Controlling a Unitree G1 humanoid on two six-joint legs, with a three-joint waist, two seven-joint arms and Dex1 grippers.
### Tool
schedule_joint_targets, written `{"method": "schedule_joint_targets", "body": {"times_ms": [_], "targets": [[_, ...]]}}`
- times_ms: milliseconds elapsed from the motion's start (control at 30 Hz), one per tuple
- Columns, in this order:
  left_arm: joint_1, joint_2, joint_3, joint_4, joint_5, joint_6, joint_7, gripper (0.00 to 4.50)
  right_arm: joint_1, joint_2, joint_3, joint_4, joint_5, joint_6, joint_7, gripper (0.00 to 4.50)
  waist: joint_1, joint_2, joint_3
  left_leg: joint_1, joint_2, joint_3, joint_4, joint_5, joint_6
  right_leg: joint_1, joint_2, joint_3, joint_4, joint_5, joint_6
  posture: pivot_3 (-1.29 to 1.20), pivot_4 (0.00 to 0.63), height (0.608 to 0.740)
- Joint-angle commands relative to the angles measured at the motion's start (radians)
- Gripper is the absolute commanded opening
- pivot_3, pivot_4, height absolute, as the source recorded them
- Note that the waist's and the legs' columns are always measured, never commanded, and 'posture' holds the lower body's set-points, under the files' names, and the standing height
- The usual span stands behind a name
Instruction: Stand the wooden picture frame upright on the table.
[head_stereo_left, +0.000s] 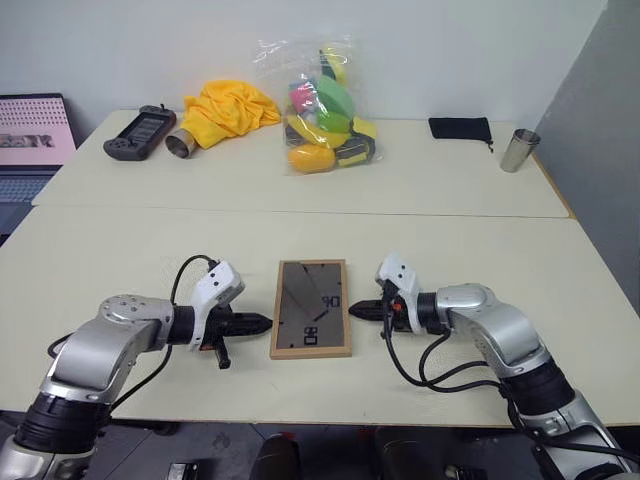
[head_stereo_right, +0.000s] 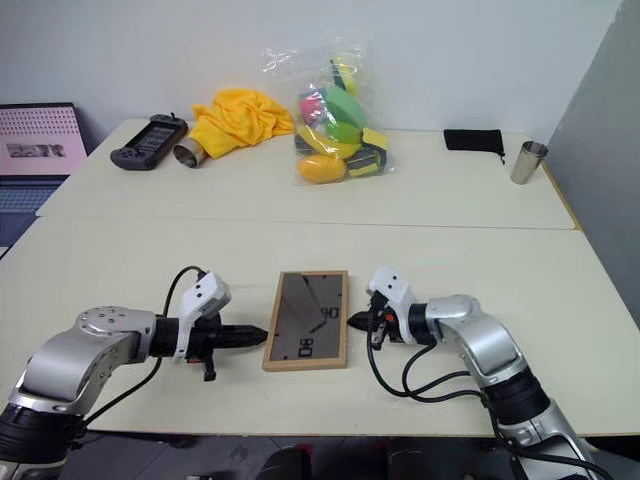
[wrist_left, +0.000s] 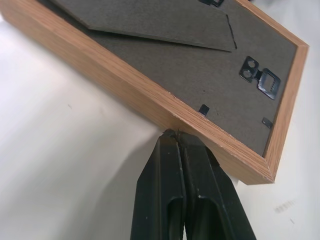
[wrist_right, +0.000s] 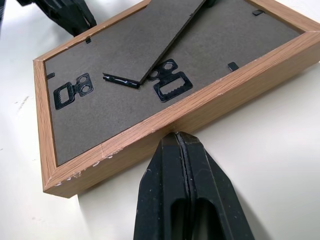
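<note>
The wooden picture frame (head_stereo_left: 312, 306) lies flat on the table (head_stereo_left: 500, 260), dark back facing up, with its fold-out stand and metal hangers (wrist_right: 170, 86) showing. My left gripper (head_stereo_left: 262, 322) is shut, and its tips rest against the frame's left long side (wrist_left: 150, 102), near the corner closest to me. My right gripper (head_stereo_left: 356, 311) is also shut, its tips pressed to the opposite long side (wrist_right: 210, 102). Neither gripper holds anything. The frame's front is hidden underneath.
On the adjoining far table sit a clear bag of coloured toys (head_stereo_left: 325, 105), a yellow cloth (head_stereo_left: 230, 108), a game controller (head_stereo_left: 140, 132), a metal cylinder (head_stereo_left: 182, 143), a black pouch (head_stereo_left: 460, 128) and a steel cup (head_stereo_left: 519, 150). A laptop (head_stereo_left: 30, 140) stands at far left.
</note>
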Motion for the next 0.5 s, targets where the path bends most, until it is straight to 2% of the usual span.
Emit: {"method": "schedule_joint_targets", "body": {"times_ms": [33,100,133,167,300,500], "targets": [[-0.015,0.045,0.027,0.021,-0.007,-0.034,-0.026,0.04,-0.017,-0.032,-0.003,-0.005,-0.014,-0.042,0.007,0.00,0.000,0.000,0.000,0.000,0.000,0.000,0.000,0.000,0.000,0.000,0.000,0.000,0.000,0.000,0.000,0.00,0.150,0.740],[-0.036,0.047,0.080,0.065,-0.057,0.019,-0.031,0.04,-0.012,-0.065,-0.017,-0.003,-0.027,-0.051,0.001,0.00,0.001,0.000,0.000,0.000,0.000,0.000,0.000,0.000,0.000,0.000,0.000,0.000,0.000,0.000,0.000,0.00,0.150,0.740],[-0.043,0.054,0.100,0.078,-0.087,0.051,-0.040,0.41,-0.008,-0.076,-0.024,-0.008,-0.026,-0.051,0.000,0.00,0.001,0.000,0.000,0.000,0.000,0.000,0.000,0.000,0.000,0.000,0.000,0.000,0.000,0.000,0.000,0.00,0.150,0.740],[-0.048,0.059,0.112,0.086,-0.107,0.072,-0.047,0.44,-0.006,-0.084,-0.027,-0.011,-0.023,-0.051,-0.001,0.00,0.001,0.000,0.000,0.000,0.000,0.000,0.000,0.000,0.000,0.000,0.000,0.000,0.000,0.000,0.000,0.00,0.150,0.740],[-0.085,0.091,0.171,0.162,-0.261,0.293,-0.105,1.26,0.014,-0.096,-0.027,-0.039,-0.013,-0.044,-0.009,0.00,-0.001,0.000,0.000,0.000,0.000,0.000,0.000,0.000,0.000,0.000,0.000,0.000,0.000,0.000,0.000,0.00,0.150,0.740],[-0.177,0.091,0.174,0.313,-0.372,0.575,-0.092,2.44,0.023,-0.071,-0.018,-0.050,-0.013,-0.035,-0.031,0.00,-0.001,0.000,0.000,0.000,0.000,0.000,0.000,0.000,0.000,0.000,0.001,-0.001,0.000,0.000,0.000,0.00,0.150,0.740]]}}
